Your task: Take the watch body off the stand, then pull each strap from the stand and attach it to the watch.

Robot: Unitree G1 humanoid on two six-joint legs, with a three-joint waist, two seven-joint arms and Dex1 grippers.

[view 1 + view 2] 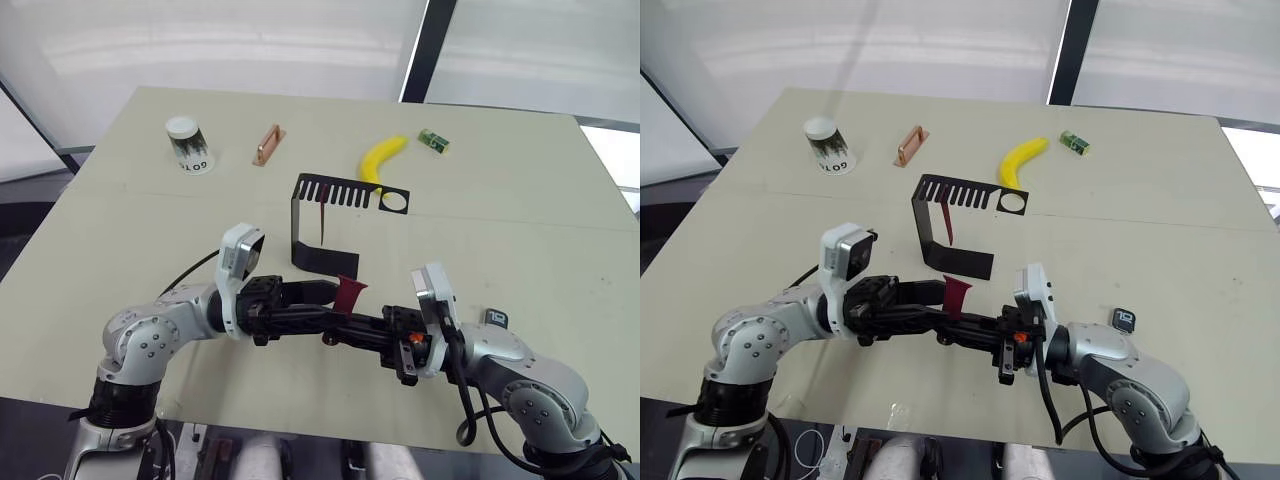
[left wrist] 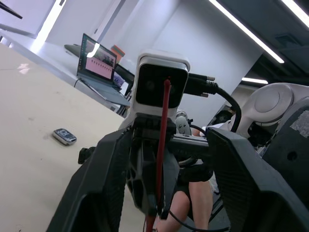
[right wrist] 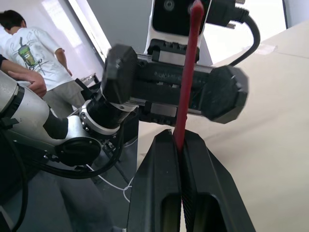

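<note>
My right gripper (image 3: 181, 145) is clamped tight on a red strap (image 3: 187, 82), jaws fully together. Left gripper (image 2: 164, 159) is spread wide w/ the strap between its fingers, not touching. Other strap (image 1: 322, 212) hangs on the stand (image 1: 325, 225). Watch (image 1: 497, 318) lies on the table (image 1: 520, 210) by my right arm.

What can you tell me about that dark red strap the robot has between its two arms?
The strap is a narrow, flat, flexible-looking maroon band. The right pincer is shut on its lower end, so it stands up edge-on between the black fingers. It sits in front of the open left pincer, above the table, just in front of the black stand, where a second red strap hangs.
</note>
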